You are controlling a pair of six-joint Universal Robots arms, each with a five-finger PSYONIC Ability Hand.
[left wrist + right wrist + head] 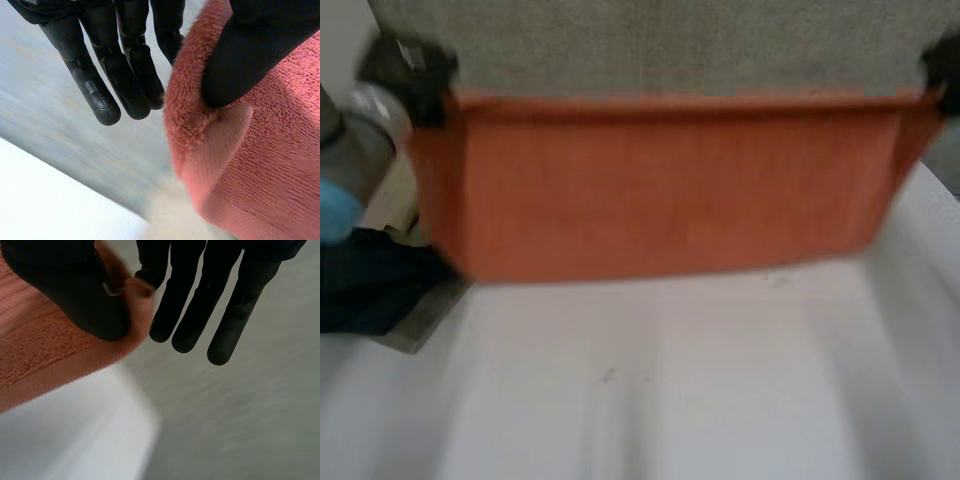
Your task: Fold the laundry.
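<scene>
Holding the orange towel [660, 190] spread above the table [670, 400], your left hand [240, 55] and right hand [65, 290] each pinch a top corner; it looks unfolded, so every fold is left to do

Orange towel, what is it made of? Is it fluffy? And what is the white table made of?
The orange towel looks like soft terry cloth, probably cotton: it has a fuzzy, loopy pile with a flatter woven band along its edge. The white table looks smooth and matte, maybe laminate or plastic; the views don't settle which.
</scene>
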